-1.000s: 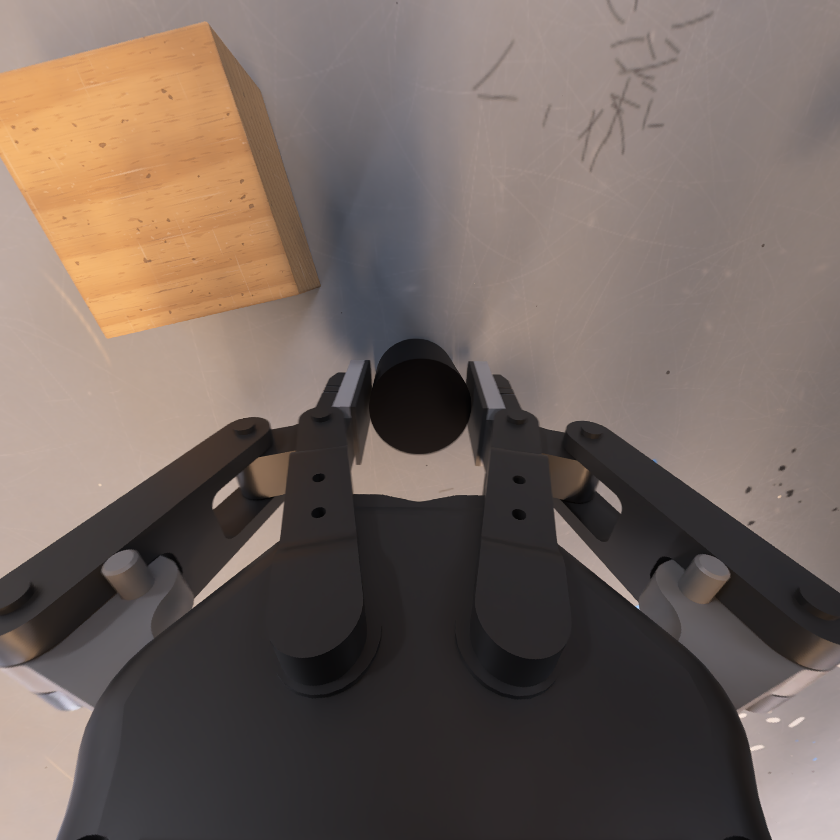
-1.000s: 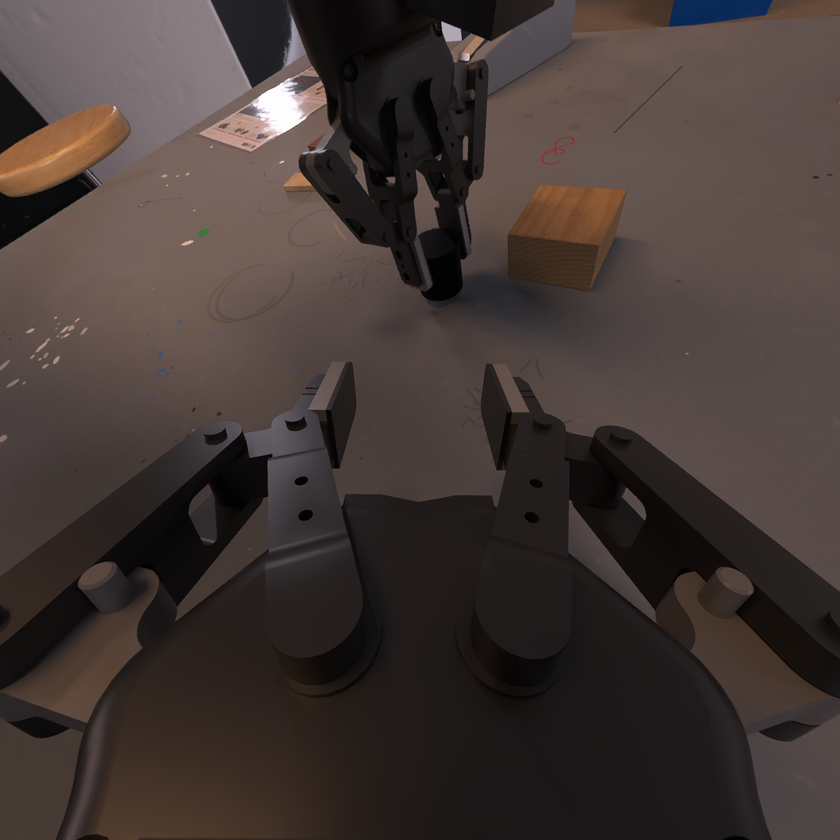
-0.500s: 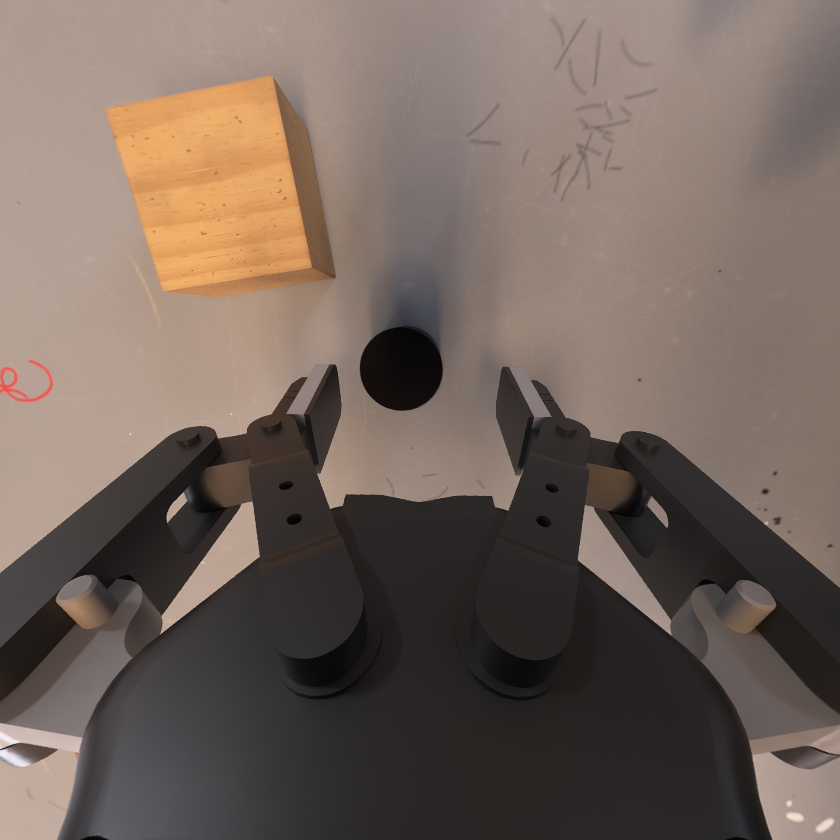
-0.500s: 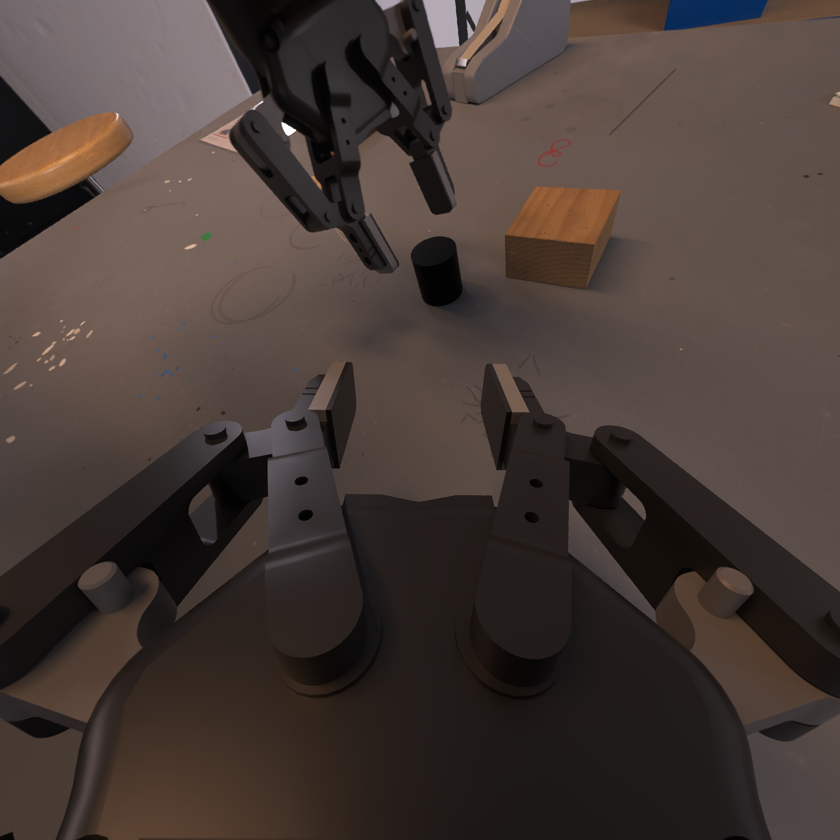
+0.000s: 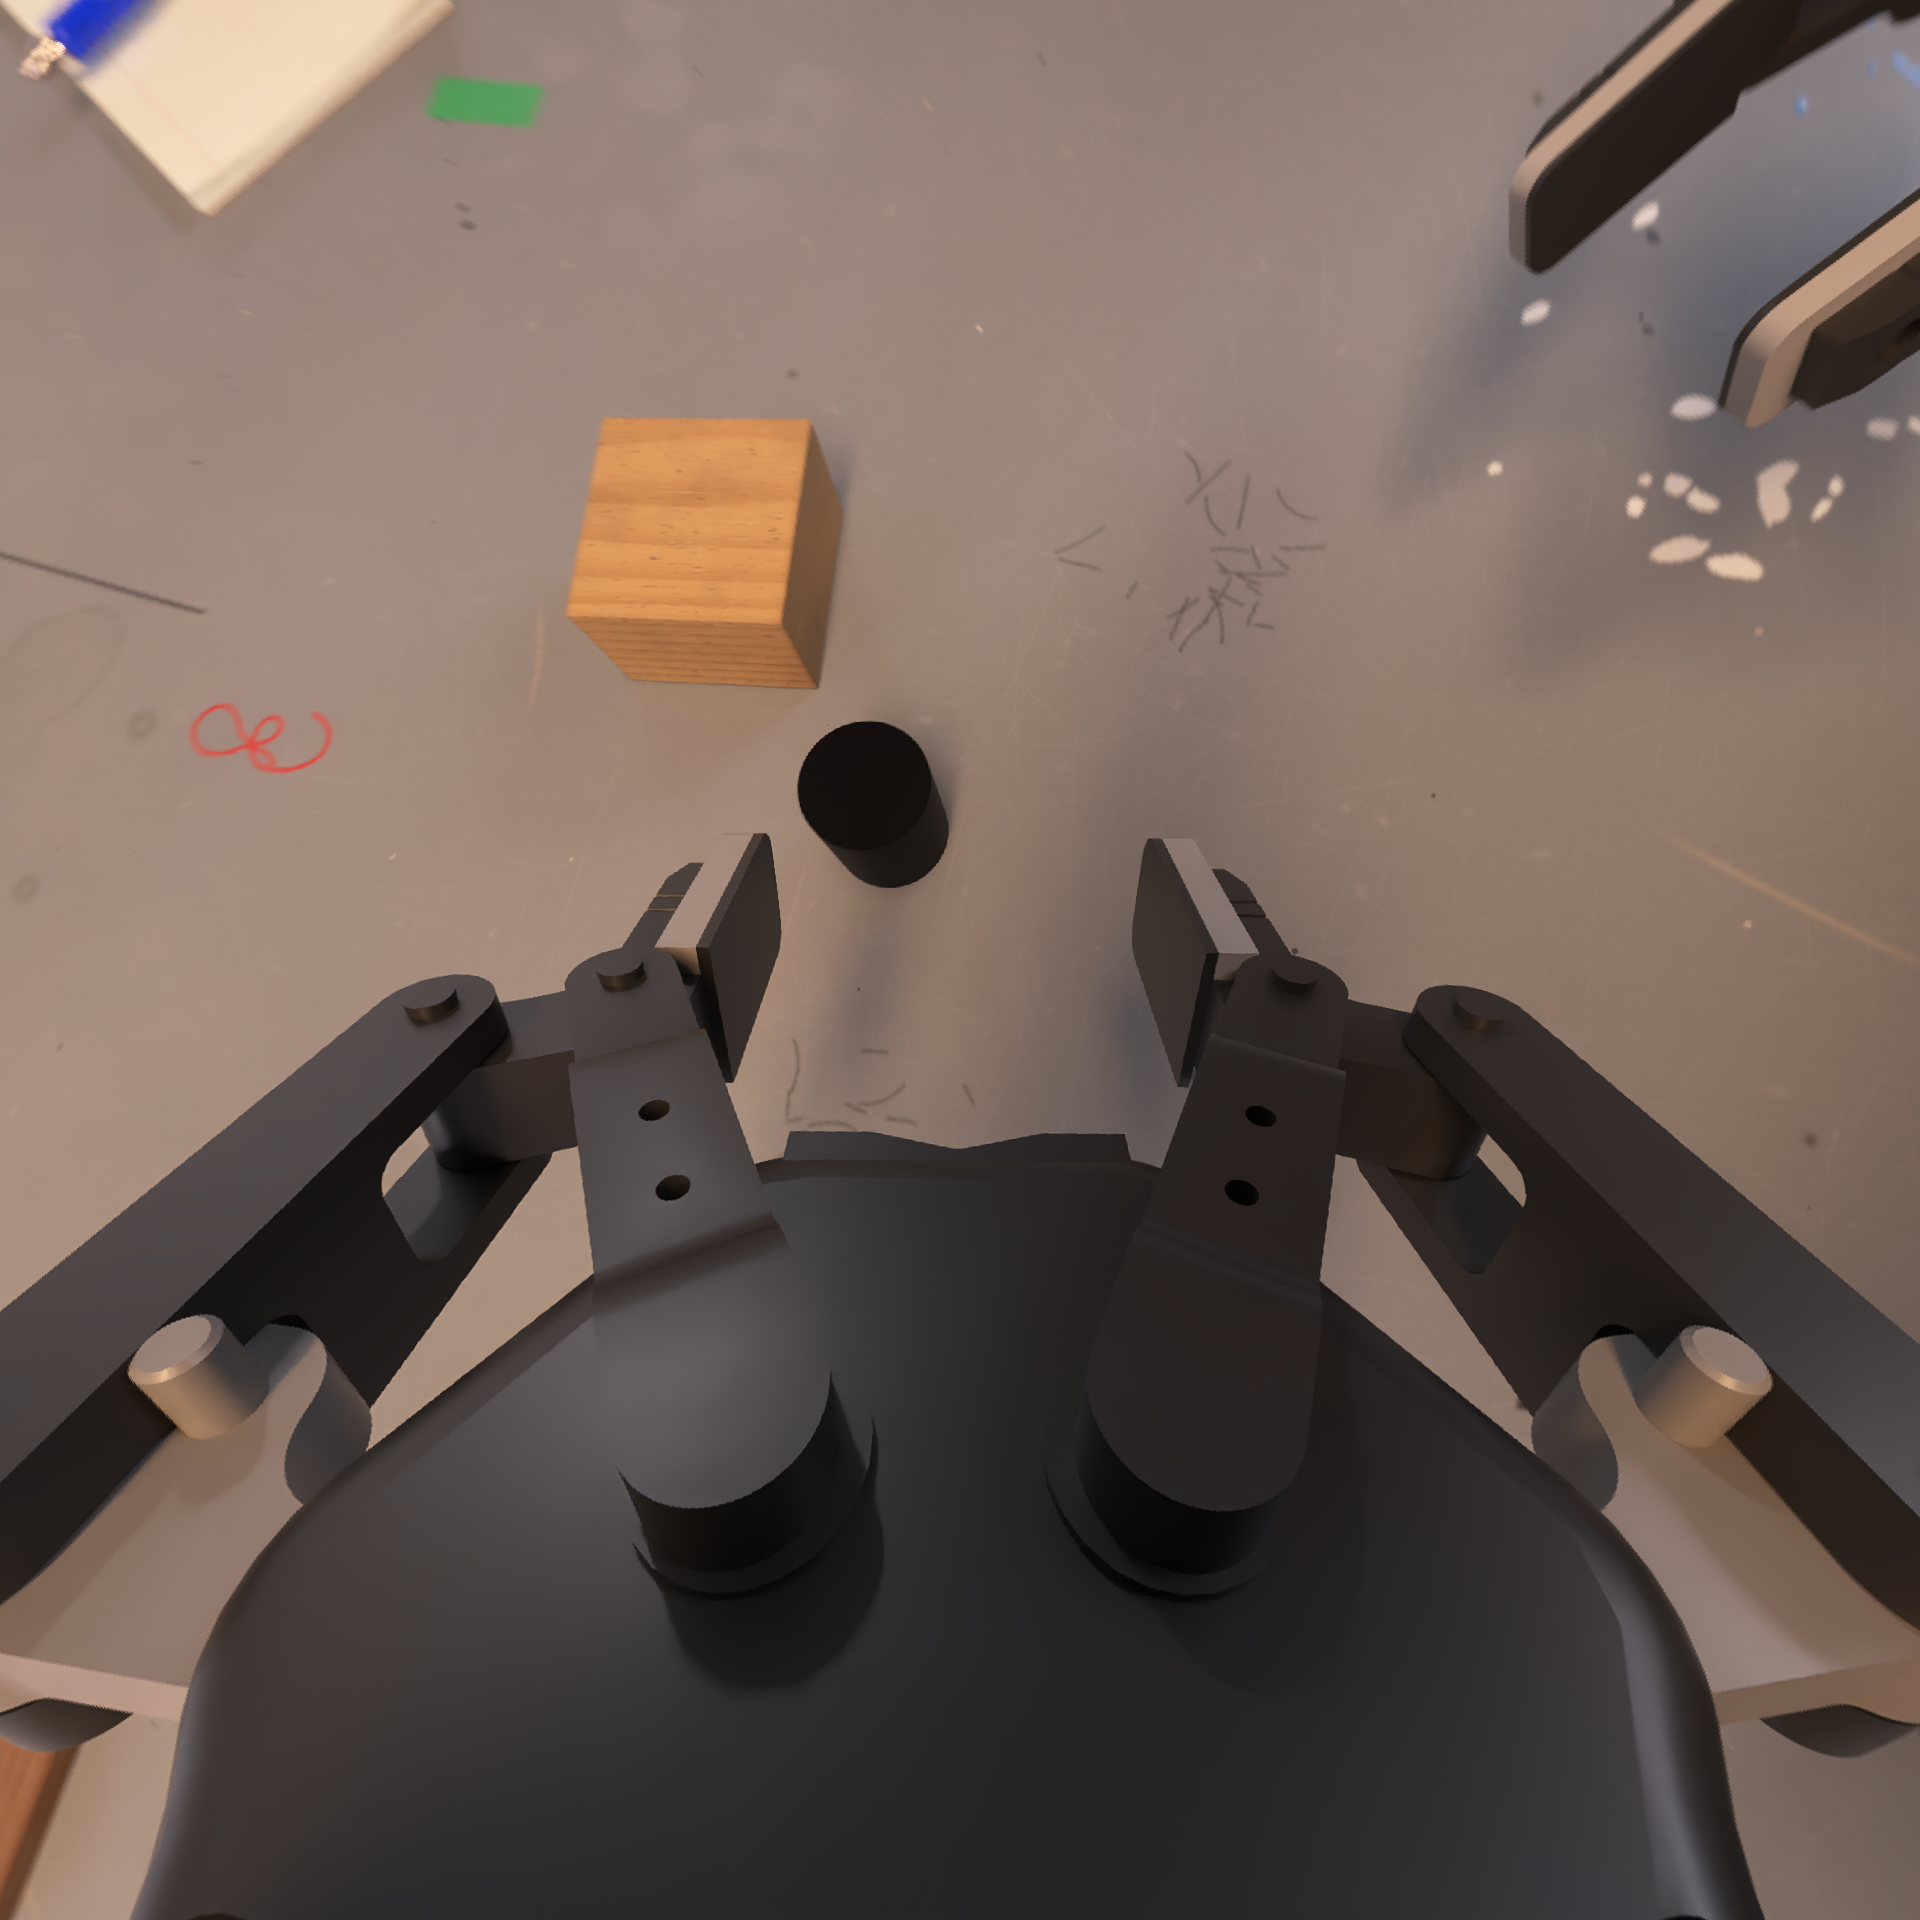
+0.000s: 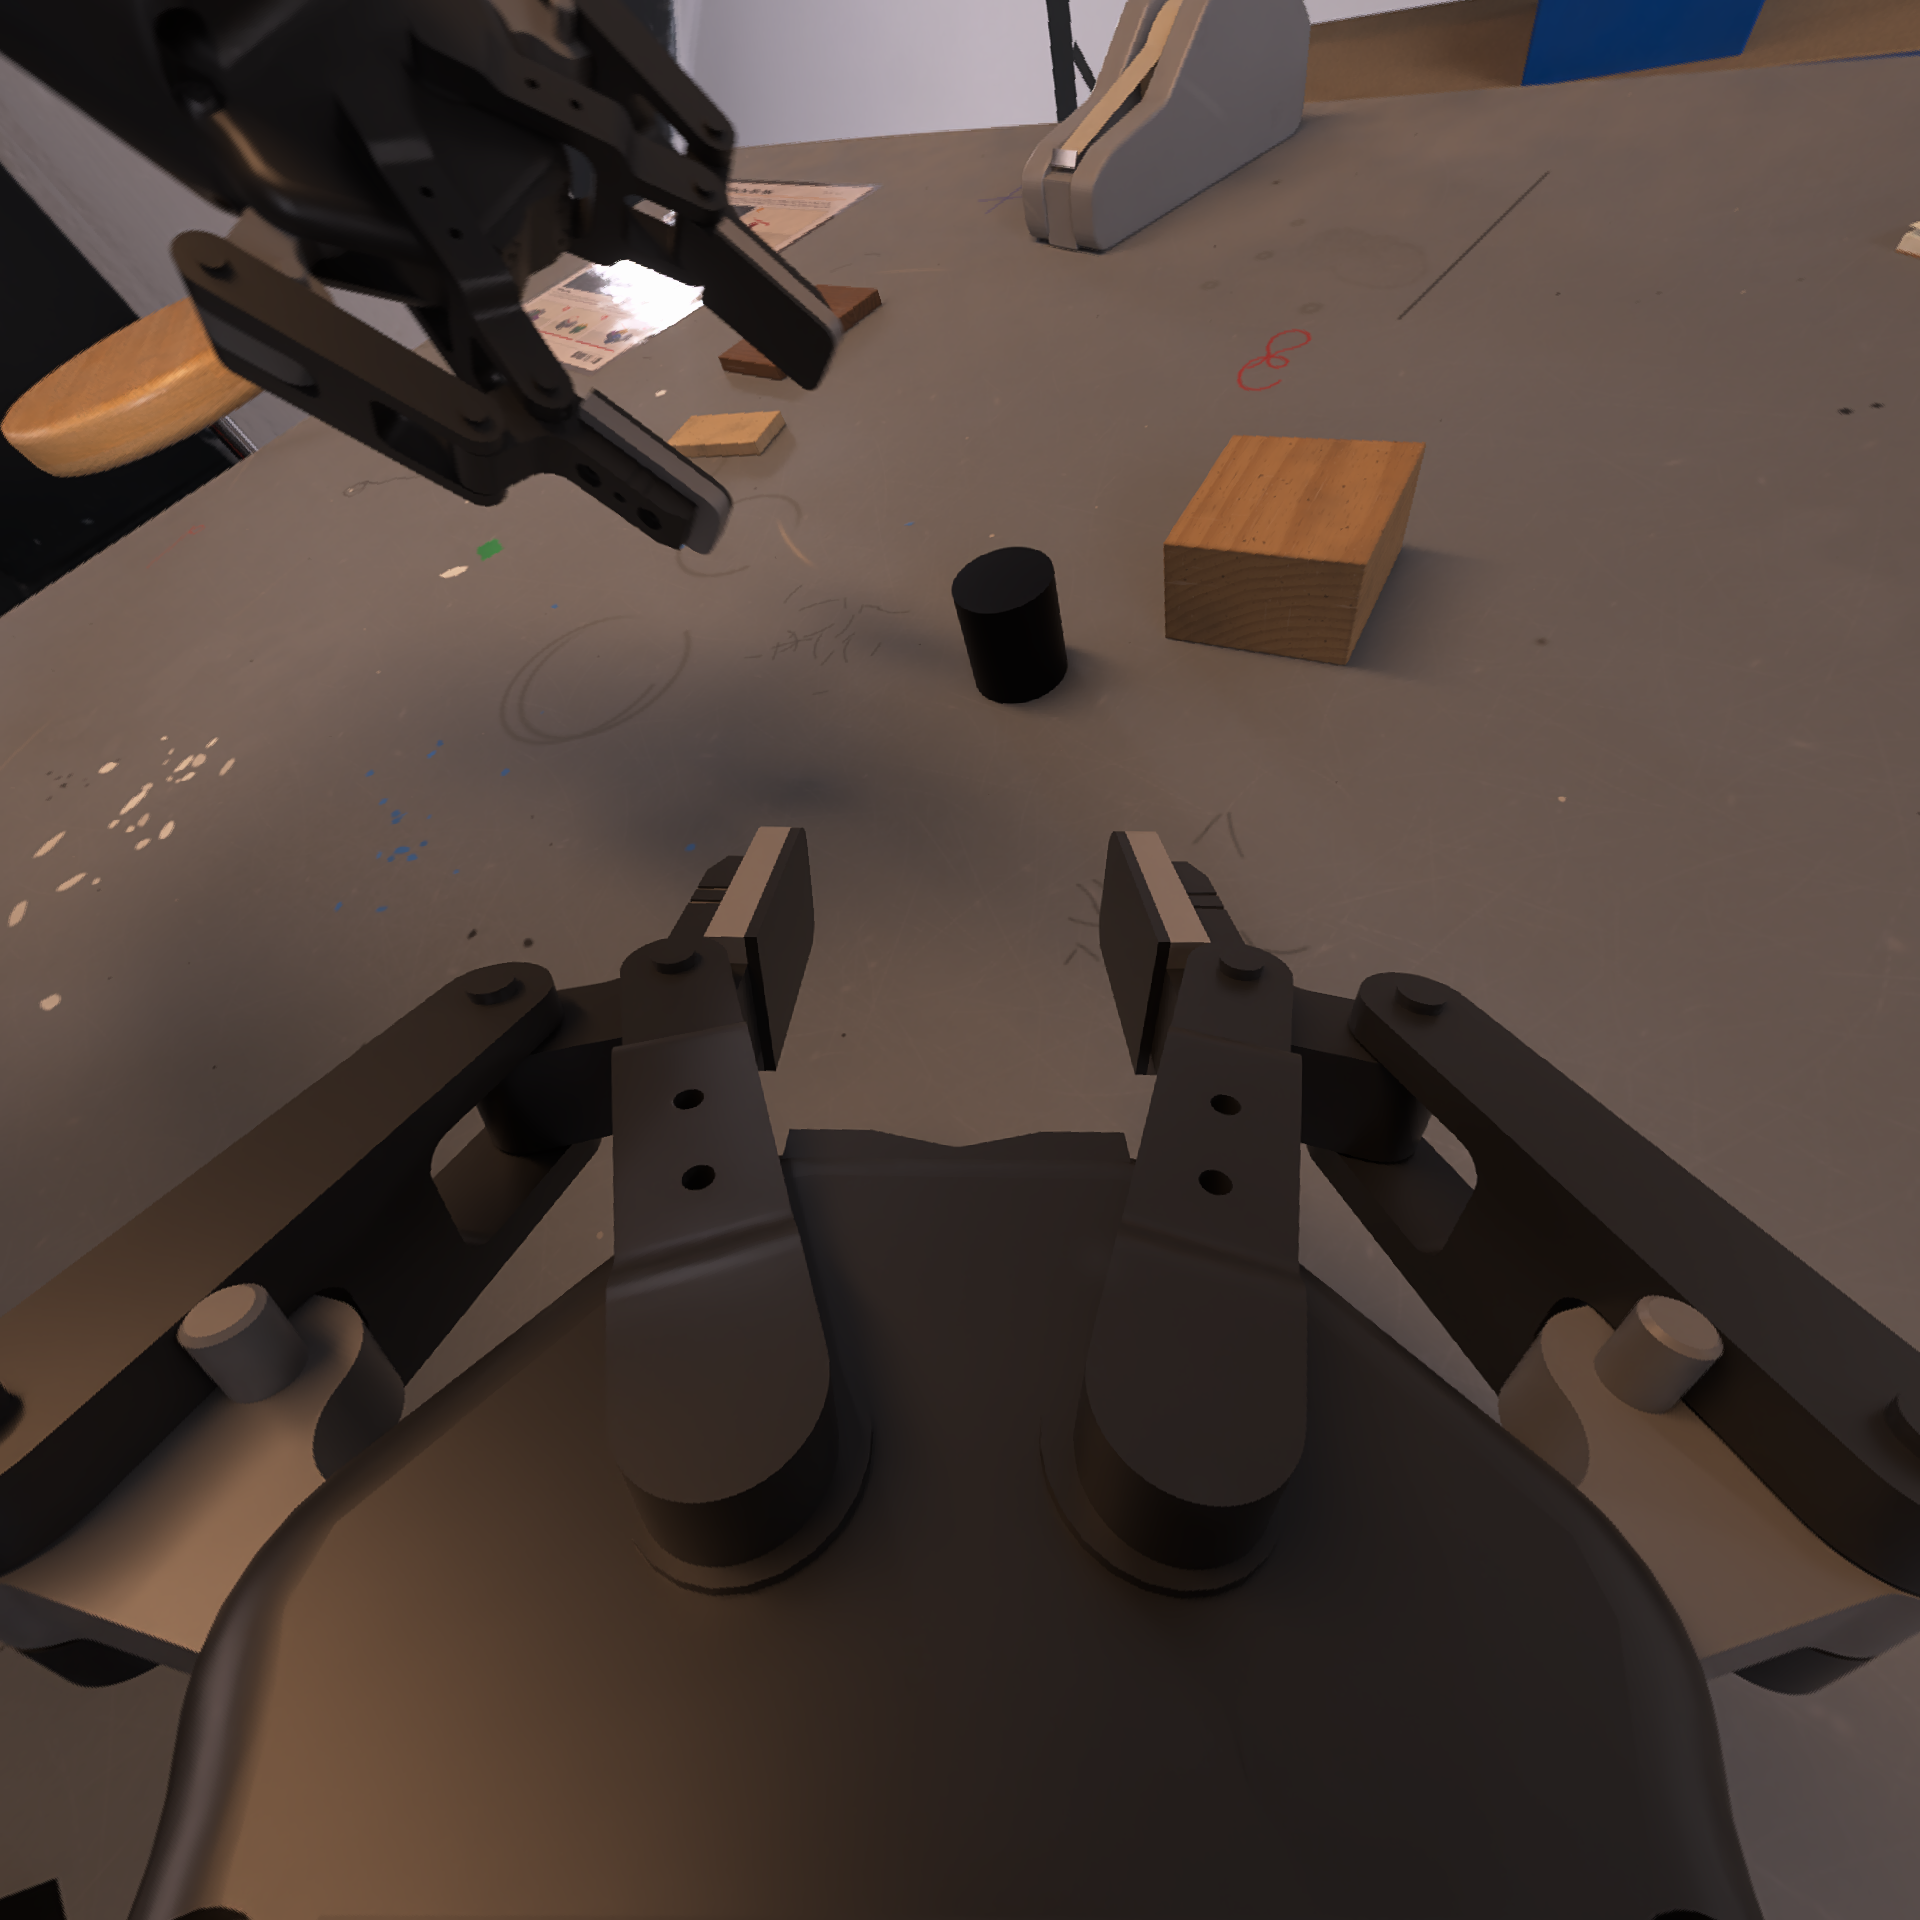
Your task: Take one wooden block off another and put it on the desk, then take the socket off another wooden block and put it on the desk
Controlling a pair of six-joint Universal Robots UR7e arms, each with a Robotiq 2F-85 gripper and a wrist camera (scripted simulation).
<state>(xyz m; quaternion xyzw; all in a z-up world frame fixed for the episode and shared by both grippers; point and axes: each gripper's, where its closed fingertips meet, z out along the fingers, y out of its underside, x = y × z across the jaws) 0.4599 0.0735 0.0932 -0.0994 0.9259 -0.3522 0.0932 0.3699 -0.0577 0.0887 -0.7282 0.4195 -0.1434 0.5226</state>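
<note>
Landmark: socket [image 6: 1010, 625], a black cylinder upright on the desk [image 6: 1558, 831], held by nothing.

Right wrist view, left to right. Up and left of socket: left gripper [image 6: 764, 442], raised clear of the desk, fingers [image 6: 665, 497] spread wide, nothing between. Behind and left of socket: printed sheet [image 6: 613, 307], print too small to read; thin wood offcuts [image 6: 727, 431] near it. Right of socket, near but apart: block [image 6: 1294, 545], flat on the desk, nothing on top. Beyond block: red scribble [image 6: 1273, 362], not legible as writing; grey tape dispenser [image 6: 1164, 114] farther back. No brand marks legible anywhere. Nearest the camera, in front of socket: right gripper [image 6: 954, 883], fingers apart and empty.

Left wrist view: left gripper [image 5: 956, 914] above and just nearer than socket [image 5: 871, 802]; block [image 5: 707, 551] up and left of it.

Judged step: retreat after placing. Best done by lifting straight up, fingers kept wide, no sideways sweep toward socket or block; an upright cylinder tips easily. Both parts of the task judged complete, if this block is the lifted one.
</note>
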